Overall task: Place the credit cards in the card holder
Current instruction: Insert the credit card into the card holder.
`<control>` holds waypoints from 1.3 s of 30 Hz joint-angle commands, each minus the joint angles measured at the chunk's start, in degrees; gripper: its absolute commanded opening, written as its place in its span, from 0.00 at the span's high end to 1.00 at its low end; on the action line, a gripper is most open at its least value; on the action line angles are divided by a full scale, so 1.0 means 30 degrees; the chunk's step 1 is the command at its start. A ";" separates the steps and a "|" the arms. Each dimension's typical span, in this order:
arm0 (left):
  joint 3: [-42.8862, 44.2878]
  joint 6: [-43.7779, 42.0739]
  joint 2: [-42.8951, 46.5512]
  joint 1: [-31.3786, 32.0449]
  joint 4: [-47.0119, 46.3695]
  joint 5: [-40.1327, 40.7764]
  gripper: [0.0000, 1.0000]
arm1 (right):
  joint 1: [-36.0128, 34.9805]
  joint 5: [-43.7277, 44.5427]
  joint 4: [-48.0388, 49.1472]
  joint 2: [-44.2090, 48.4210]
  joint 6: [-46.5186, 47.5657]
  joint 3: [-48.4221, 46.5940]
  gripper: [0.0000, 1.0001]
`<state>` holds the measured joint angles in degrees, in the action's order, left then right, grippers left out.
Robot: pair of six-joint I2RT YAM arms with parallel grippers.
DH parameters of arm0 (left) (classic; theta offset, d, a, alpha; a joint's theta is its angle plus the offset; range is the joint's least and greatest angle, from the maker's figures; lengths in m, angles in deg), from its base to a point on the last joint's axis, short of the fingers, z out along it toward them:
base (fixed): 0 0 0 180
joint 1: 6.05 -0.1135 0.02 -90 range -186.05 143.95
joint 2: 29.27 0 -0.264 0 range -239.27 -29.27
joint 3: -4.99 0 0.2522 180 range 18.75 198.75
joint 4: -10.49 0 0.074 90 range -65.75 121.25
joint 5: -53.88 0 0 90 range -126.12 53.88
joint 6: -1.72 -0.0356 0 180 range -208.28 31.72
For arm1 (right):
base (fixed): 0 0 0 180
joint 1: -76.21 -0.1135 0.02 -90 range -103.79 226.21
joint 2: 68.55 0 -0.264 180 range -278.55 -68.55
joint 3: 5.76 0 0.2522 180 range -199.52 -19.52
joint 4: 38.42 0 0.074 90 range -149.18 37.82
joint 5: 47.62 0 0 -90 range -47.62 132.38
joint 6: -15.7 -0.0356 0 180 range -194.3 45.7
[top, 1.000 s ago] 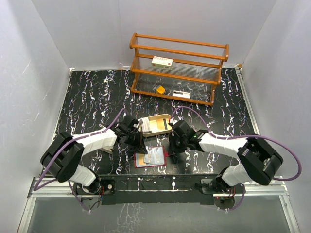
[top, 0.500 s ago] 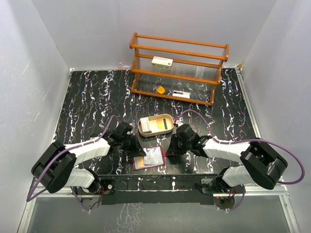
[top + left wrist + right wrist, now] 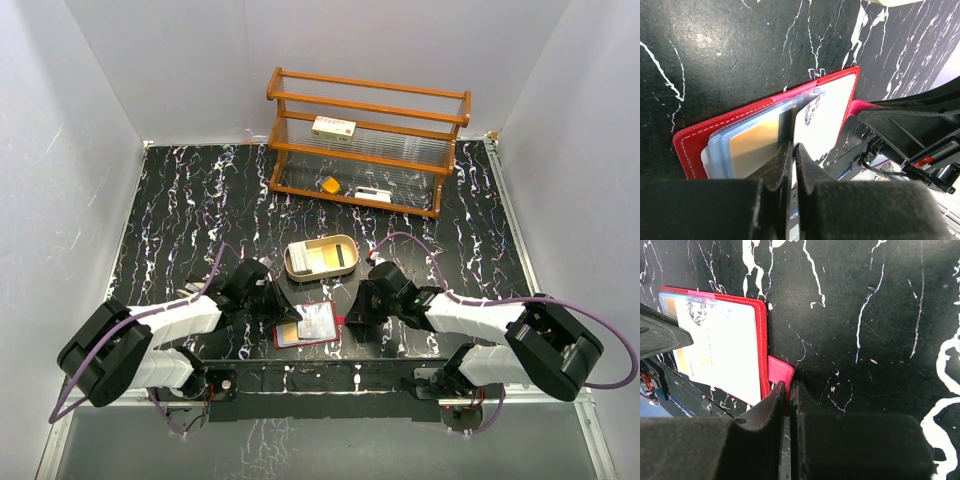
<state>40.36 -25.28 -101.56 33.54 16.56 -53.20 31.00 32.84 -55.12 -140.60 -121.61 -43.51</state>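
Note:
The dark red card holder (image 3: 310,340) lies open near the table's front edge. In the left wrist view its red rim (image 3: 695,140) frames clear bluish pockets with a yellow card (image 3: 752,147) inside. My left gripper (image 3: 793,146) is shut on a white credit card (image 3: 822,112), holding it edge-on over the open pockets; it also shows in the top view (image 3: 288,314). My right gripper (image 3: 788,385) is shut on the holder's red tab (image 3: 781,371) at the right edge of the holder (image 3: 762,340). More credit cards (image 3: 318,260) lie in the oval tray.
The tan oval wooden tray (image 3: 352,252) sits just behind the holder. A wooden rack (image 3: 365,140) stands at the back with a white box (image 3: 334,127) and an orange wedge (image 3: 329,185). White walls enclose the black marbled table.
Both grippers have stayed about where they were. My left gripper has kept the card over the open holder. My right gripper has stayed shut on the holder's tab.

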 commanded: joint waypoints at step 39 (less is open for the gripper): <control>0.1327 0.0416 0.3093 0.2416 0.3849 0.3971 0.50 | -0.0340 0.0309 0.1189 0.3050 -0.2000 0.2048 1.00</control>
<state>44.36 -23.31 -92.90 40.58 26.01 -41.24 30.41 33.45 -54.00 -132.23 -127.77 -37.87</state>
